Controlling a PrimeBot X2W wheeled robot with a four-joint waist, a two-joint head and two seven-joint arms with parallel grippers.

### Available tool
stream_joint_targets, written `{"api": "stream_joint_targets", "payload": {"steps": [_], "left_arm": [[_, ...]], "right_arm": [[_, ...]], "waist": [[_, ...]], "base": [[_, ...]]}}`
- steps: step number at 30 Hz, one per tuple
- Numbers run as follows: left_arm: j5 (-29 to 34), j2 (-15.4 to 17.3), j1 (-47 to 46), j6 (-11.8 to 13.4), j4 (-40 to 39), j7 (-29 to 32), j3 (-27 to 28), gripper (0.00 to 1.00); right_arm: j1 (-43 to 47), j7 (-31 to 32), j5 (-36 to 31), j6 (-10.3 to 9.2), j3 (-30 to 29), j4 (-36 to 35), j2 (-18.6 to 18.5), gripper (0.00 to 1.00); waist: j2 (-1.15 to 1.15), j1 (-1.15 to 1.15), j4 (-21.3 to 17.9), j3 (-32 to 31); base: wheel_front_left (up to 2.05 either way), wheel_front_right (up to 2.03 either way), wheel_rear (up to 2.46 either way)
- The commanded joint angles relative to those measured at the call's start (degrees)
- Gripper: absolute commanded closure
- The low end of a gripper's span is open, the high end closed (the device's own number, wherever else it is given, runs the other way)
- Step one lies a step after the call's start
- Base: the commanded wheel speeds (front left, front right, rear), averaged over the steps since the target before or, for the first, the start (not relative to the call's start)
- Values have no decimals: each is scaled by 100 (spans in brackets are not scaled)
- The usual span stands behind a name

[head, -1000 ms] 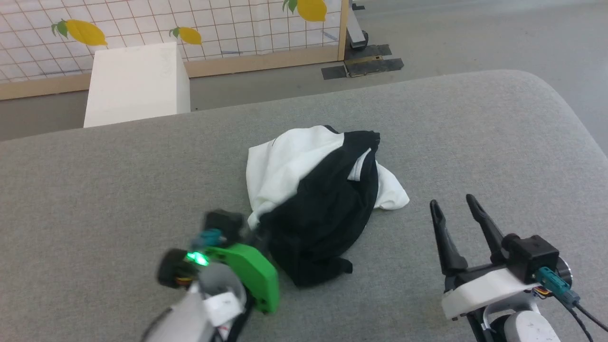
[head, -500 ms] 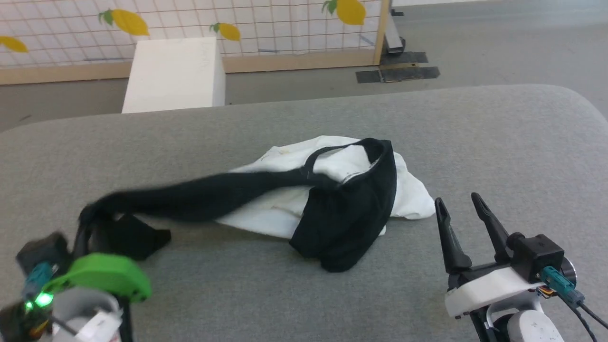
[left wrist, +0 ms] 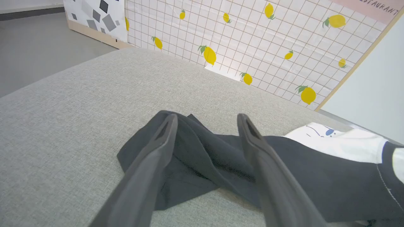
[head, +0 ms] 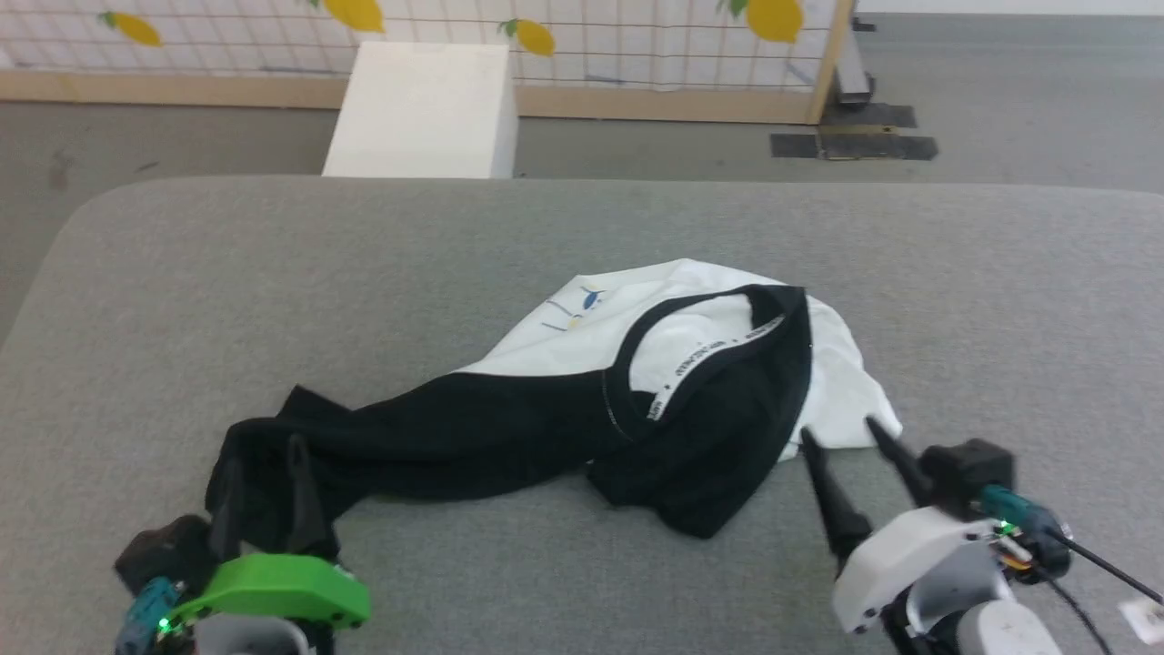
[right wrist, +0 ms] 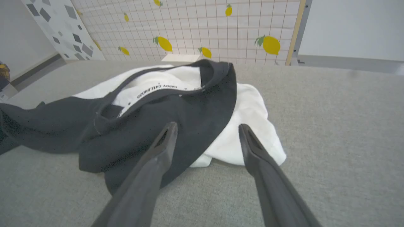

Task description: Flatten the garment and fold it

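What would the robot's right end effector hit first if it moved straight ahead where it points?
Most likely the crumpled white T-shirt with black sleeves: the open right end effector aims at its near edge, close ahead, though the exact gap is unclear.

White neck tape [right wrist: 159, 90] in the shirt [right wrist: 249, 107] collar, seen from my right wrist: "HAPPY CHILDHOOD", upside down. From my left wrist, a pink sign [left wrist: 378, 8] at the top corner reads "…STAURANT", its start cut off.
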Motion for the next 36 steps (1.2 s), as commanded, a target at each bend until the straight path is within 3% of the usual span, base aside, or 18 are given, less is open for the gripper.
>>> {"api": "stream_joint_targets", "payload": {"steps": [1, 6, 13, 14, 15, 16, 23, 28, 32, 36], "left_arm": [[174, -81, -176, -79, 5, -92, -34, 0], [739, -489, -375, -363, -89, -152, -54, 0], [1125, -810, -482, -695, -25, -154, 69, 0], [1142, -833, -496, -740, 12, -154, 104, 0], [1152, -848, -505, -776, 44, -154, 124, 0], [1166, -862, -516, -802, 69, -155, 148, 0], [1276, -916, -505, -924, 241, -155, 288, 0], [1329, -927, -426, -947, 269, -155, 318, 0], [1363, -930, -416, -979, 288, -155, 321, 0], [1376, -931, -435, -1009, 324, -155, 303, 0]], "right_arm": [[-25, 321, 90, -9, 114, 83, 3, 0], [-225, 1499, 290, -9, 318, 310, 3, 0], [-562, 2415, 351, -9, 367, 521, 3, 0], [-597, 2432, 405, -9, 325, 518, 3, 51], [-632, 2402, 420, -9, 345, 491, 3, 64], [-667, 2299, 429, -9, 323, 443, 3, 100], [-570, 1367, 362, -9, -87, 44, 3, 100], [-233, 958, -177, -9, -1037, -664, 3, 100], [10, 1040, -774, -9, -2029, -1286, 3, 100], [248, 1570, -1118, -9, -2835, -1542, 3, 100]], "waist": [[0, 0, 291, 108], [0, 0, 614, 272], [0, 0, 890, 501], [0, 0, 895, 516], [0, 0, 897, 528], [0, 0, 891, 534], [0, 0, 588, 303], [0, 0, 206, 113], [0, 0, -78, 43], [0, 0, -287, 18]], "base": [[0, 0, 0], [0, 0, 0], [0, 0, 0], [0, 0, 0], [0, 0, 0], [0, 0, 0], [0, 0, 0], [0, 0, 0], [0, 0, 0], [0, 0, 0]]}}
